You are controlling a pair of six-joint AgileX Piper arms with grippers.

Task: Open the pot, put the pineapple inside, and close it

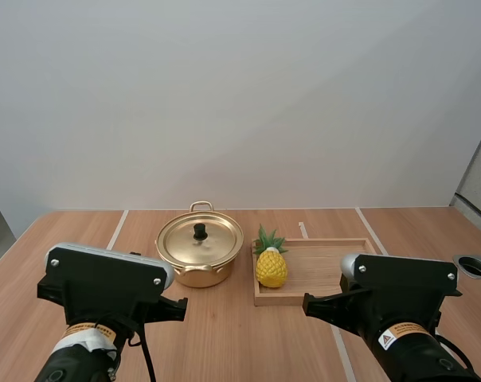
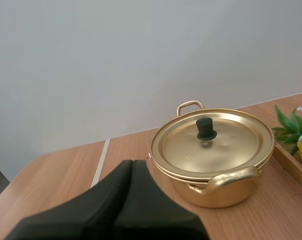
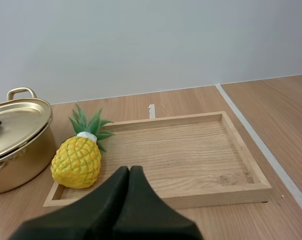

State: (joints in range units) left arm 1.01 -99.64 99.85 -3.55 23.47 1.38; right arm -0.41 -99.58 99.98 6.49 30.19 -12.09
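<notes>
Nearest you, your left gripper (image 2: 131, 162) has its fingers pressed together on nothing, just short of the pot (image 2: 216, 192). Your right gripper (image 3: 129, 169) is likewise closed and empty, in front of the tray (image 3: 191, 160). Beyond them, nothing of the task is done yet. The lid (image 2: 231, 145) sits on the pot, its black knob (image 2: 206, 129) untouched. The pineapple (image 3: 77, 161) is in the end of the tray next to the pot, probably lying on its side with its leaves pointing away. All three steps are left: lift the lid, move the pineapple in, close up.
</notes>
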